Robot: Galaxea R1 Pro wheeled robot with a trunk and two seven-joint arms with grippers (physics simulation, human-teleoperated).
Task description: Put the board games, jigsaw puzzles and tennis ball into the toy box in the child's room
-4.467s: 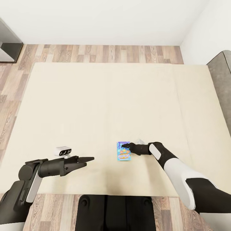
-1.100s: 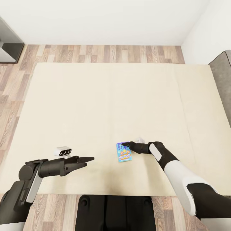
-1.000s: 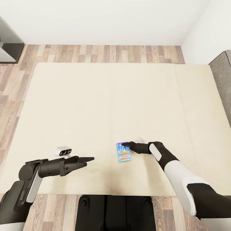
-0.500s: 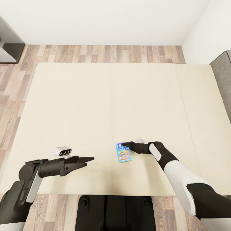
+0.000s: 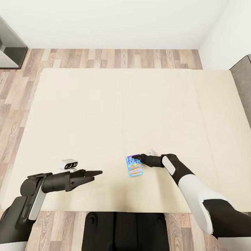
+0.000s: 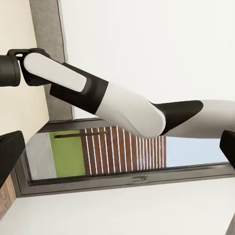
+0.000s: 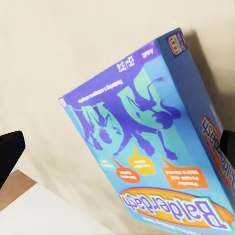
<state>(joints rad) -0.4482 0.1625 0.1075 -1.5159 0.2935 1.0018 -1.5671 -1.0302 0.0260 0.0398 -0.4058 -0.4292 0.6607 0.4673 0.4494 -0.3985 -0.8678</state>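
Item: small blue board game (image 5: 134, 165), flat on the bed (image 5: 104, 104) near its front edge; right gripper (image 5: 141, 159) at the box's far corner, jaws spread and unclosed, best closed squarely across one edge before lifting; left gripper (image 5: 94, 173) idle, open and empty.

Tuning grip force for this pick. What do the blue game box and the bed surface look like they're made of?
Blue game box: looks like printed cardboard with a smooth, slightly glossy finish; crisp edges, flat printed faces. Bed: matte cream surface, probably fabric or foam; no shine, faint seams, but the render shows no weave.
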